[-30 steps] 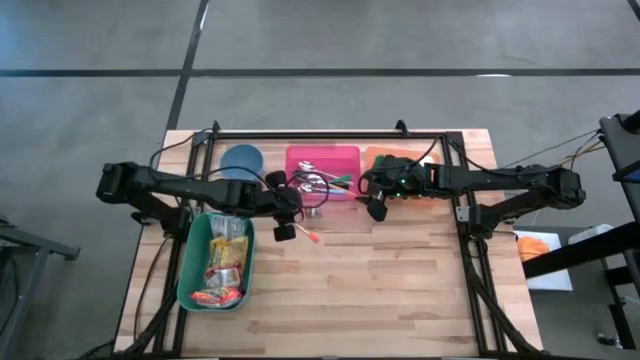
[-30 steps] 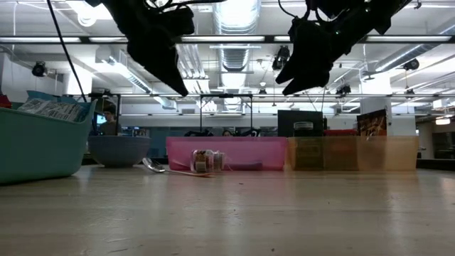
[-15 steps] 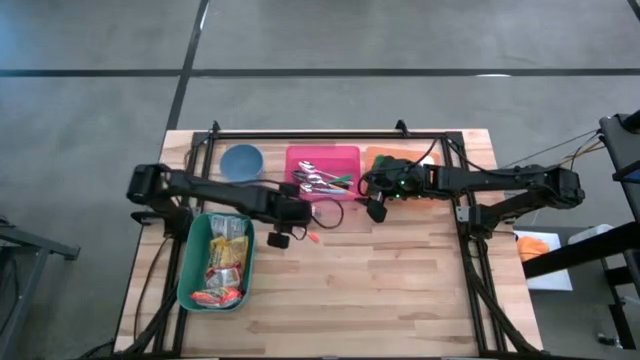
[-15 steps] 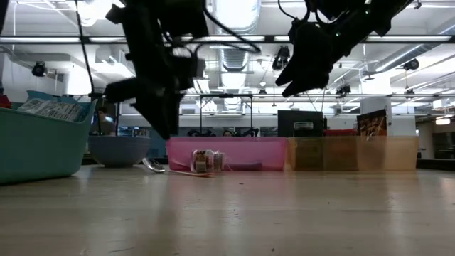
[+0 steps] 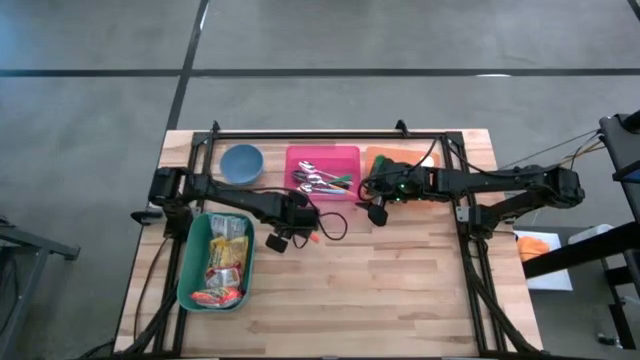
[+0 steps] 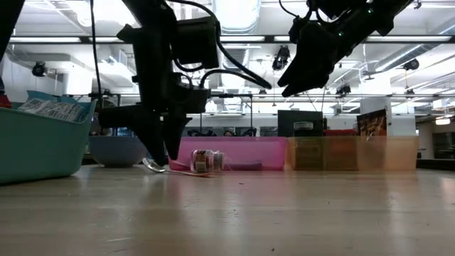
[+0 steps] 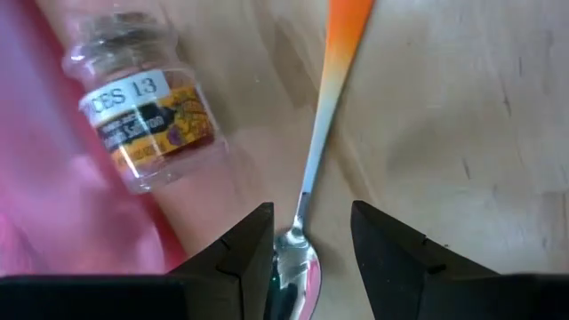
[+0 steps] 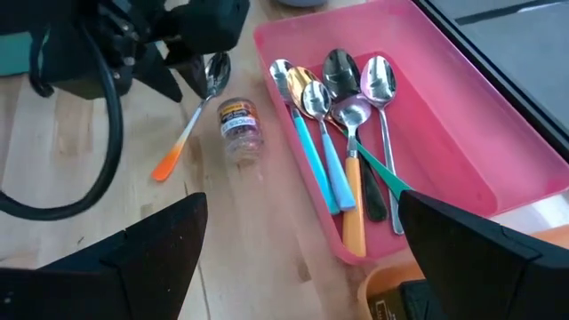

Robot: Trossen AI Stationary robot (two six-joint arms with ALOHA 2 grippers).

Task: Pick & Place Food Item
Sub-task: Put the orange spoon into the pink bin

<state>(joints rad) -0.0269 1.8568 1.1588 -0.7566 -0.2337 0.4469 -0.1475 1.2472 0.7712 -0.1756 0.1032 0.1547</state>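
Pink tray [image 8: 462, 151], orange-handled spoon [image 7: 331, 107], clear jar [image 7: 147, 116] with orange, perhaps yellow label, teal basket [image 5: 190, 262]

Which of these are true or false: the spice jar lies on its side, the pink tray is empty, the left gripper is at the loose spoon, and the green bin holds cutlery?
1. The spice jar lies on its side on the table. True.
2. The pink tray is empty. False: several spoons lie in it.
3. The left gripper straddles the orange-handled spoon, fingers open. True.
4. The green bin holds cutlery. False: it holds snack packets.
5. The right gripper holds the jar. False: it hangs open, empty.
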